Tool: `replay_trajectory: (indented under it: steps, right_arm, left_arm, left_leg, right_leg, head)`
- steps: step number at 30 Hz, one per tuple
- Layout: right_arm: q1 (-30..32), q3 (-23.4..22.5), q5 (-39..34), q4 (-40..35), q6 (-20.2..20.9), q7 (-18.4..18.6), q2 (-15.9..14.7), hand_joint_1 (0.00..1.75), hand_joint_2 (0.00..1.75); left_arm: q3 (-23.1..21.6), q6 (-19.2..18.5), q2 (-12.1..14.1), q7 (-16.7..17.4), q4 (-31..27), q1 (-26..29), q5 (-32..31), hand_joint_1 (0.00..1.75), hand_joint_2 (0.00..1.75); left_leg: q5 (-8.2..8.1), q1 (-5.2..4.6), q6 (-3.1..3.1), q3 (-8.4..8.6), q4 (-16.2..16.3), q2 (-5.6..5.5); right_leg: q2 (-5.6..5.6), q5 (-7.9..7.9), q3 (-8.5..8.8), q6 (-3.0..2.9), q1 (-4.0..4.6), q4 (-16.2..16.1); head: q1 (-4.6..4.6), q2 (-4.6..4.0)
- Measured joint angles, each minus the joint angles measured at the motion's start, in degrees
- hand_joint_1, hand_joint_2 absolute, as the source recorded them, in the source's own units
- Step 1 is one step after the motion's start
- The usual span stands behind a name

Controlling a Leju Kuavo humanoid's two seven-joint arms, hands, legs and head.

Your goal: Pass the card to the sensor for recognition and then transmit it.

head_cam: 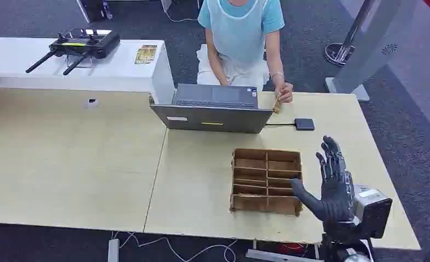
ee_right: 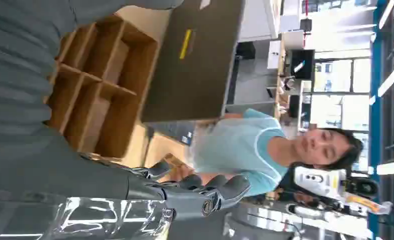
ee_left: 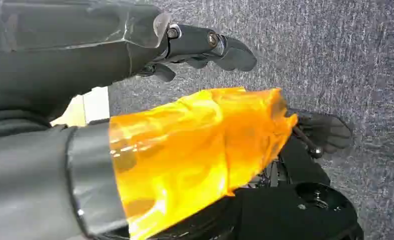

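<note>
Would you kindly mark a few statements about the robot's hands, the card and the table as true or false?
1. The right hand is raised, holding nothing. True.
2. The person's hand holds the card. True.
3. The wooden divider box sits on the laptop. False: it sits on the table, nearer the robot.
4. The left hand holds the card. False: it hangs above the floor, holding nothing.

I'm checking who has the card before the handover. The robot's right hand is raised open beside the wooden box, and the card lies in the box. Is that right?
Not quite. The right hand is raised open beside the wooden box, but the card is not in the box. The head view shows the person's hand holding it at the table's far edge, beside the laptop.
</note>
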Motion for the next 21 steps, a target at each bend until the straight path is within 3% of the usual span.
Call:
replay_trajectory:
  steps: [6,11,21]
  right_arm:
    - [-7.9,3.5,14.0,-0.4,-10.7,2.1,-3.7,0.00,1.75]
    - [-19.9,7.7,33.8,1.7,-19.8,9.5,-8.3,0.00,1.75]
    - [-35.8,13.1,46.4,10.4,-22.3,16.5,-13.7,0.00,1.75]
  left_arm:
    - [-2.2,0.0,0.1,0.9,0.0,-0.1,-0.1,0.00,0.00]
    - [-4.7,-0.8,0.2,1.4,0.0,-0.3,-1.7,0.00,0.00]
    - [-8.1,-1.5,0.2,1.5,0.0,-0.7,-2.6,0.00,0.00]
  left_leg:
    - [0.05,-0.01,0.00,0.01,0.0,0.07]
    - [0.15,-0.01,-0.02,0.02,0.0,0.07]
    - [0.20,-0.01,-0.03,-0.03,0.0,0.03]
  right_leg:
    - [0.04,0.06,0.00,-0.02,-0.01,0.0]
    - [0.06,0.18,0.00,0.01,-0.01,0.0]
    - [0.07,0.19,-0.06,0.00,-0.01,0.1]
  head:
    - [0.02,-0.02]
    - [0.02,0.00]
    - [0.02,-0.02]
